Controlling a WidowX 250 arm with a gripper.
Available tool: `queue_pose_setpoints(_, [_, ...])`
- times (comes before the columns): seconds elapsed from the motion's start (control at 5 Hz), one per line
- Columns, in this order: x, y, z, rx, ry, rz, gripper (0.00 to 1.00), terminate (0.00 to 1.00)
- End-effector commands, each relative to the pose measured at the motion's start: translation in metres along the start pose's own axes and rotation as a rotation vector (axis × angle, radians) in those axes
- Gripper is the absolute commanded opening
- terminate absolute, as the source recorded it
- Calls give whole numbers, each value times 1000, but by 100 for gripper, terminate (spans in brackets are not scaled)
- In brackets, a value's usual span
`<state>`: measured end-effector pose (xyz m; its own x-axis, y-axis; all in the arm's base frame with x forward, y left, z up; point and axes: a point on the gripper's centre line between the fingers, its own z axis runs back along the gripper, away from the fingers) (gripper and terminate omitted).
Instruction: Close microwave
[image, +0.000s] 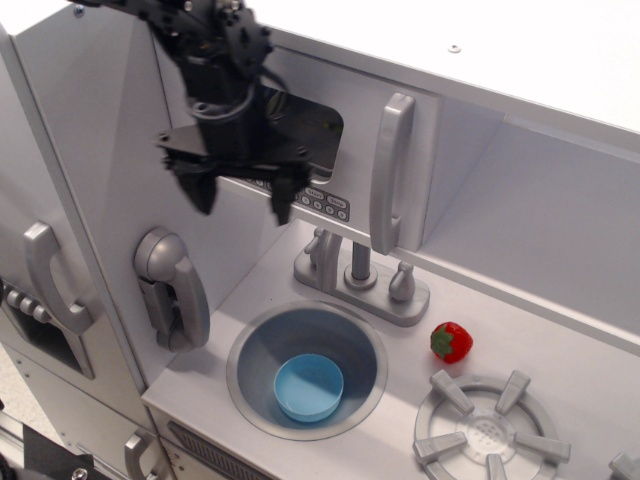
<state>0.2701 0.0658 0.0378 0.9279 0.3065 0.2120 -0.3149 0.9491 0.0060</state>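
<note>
The microwave (360, 150) is a white compartment at the upper back of the toy kitchen. Its white door lies flush with the front, showing a dark window (310, 125), a button row (328, 203) and a long silver-grey bar handle (390, 170). My black gripper (243, 203) hangs in front of the door's left part, a little out from it. Its two fingers point down, spread apart, and hold nothing. The arm hides the door's left edge.
A silver toy phone handset (172, 285) hangs on the left wall. Below are a faucet (360, 280), a round sink (306, 368) holding a blue bowl (309, 386), a red strawberry (451, 341) and a grey burner (490, 430). A grey cabinet handle (48, 275) sits far left.
</note>
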Motion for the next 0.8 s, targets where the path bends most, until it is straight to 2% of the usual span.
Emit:
queue_pose_setpoints(0.0, [-32, 35, 25, 8, -4, -69, 100, 0])
queue_pose_setpoints(0.2, [-40, 43, 29, 19, 26, -57, 100, 0])
queue_pose_setpoints(0.4, [-40, 43, 29, 19, 26, -57, 100, 0])
queue_pose_setpoints(0.6, [-40, 43, 29, 19, 26, -57, 100, 100])
